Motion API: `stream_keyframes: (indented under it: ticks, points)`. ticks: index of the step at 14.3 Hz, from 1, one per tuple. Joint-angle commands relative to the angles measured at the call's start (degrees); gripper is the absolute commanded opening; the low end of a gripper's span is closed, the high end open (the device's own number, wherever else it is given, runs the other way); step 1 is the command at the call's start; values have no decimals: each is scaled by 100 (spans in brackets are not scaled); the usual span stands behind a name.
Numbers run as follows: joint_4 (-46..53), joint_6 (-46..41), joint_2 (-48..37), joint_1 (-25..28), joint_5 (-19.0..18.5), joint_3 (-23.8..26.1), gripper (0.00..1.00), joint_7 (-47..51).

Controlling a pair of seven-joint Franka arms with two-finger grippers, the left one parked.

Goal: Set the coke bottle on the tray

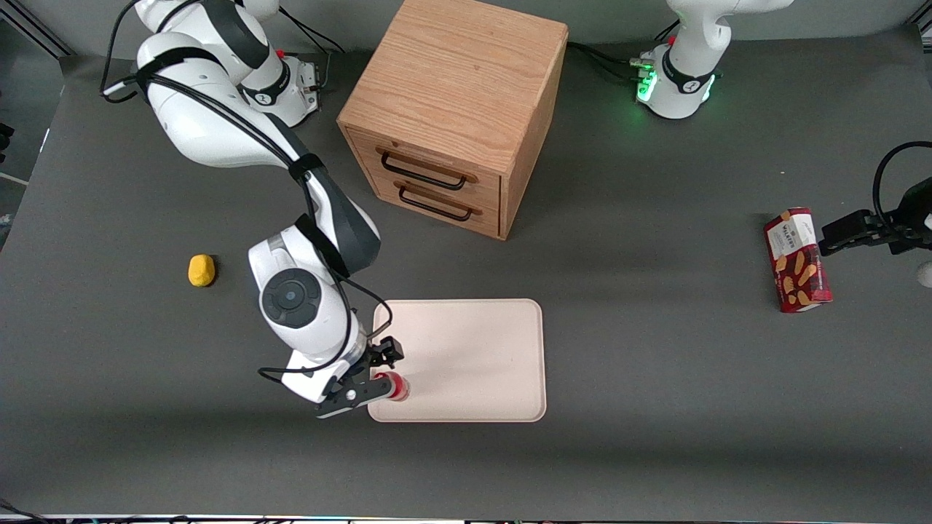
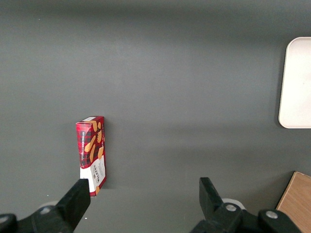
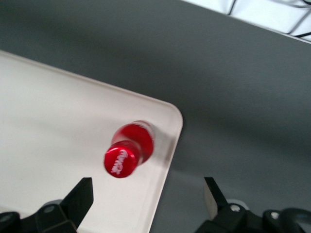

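The small all-red coke bottle stood upright in a corner of the flat pale cream-pink tray, directly below the hand. The hand's fingers were spread wide (gripping nothing), the bottle's long axis pointing up between them.

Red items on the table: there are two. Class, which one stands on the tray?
The coke bottle, upright near a corner of the tray, under the open end effector. The red biscuit box lies on the bare table toward the parked arm's end.

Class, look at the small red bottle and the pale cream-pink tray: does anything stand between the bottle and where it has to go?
Nothing visible does. The small red coke bottle already stands upright on the pale cream-pink tray, near a corner, and the open gripper is above it.
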Motion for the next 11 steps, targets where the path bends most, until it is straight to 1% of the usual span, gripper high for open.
stream_keyframes:
  ticks: [1,2,3,5,6,8,11]
  points:
    - [-637,-478,-921,-309,472,-38,100,275]
    - [-988,-592,-1342,-493,709,-117,100,240]
    - [-1374,-619,-1738,-556,1025,-344,100,188]
    - [-2016,-759,-2581,-530,1911,-1072,100,161]
    - [-2306,-925,-2951,-521,2159,-1319,100,152]
    - [-2965,-1172,-3750,-530,2223,-1645,100,161]
    - [-4292,-1138,-5043,-530,2214,-2006,100,4]
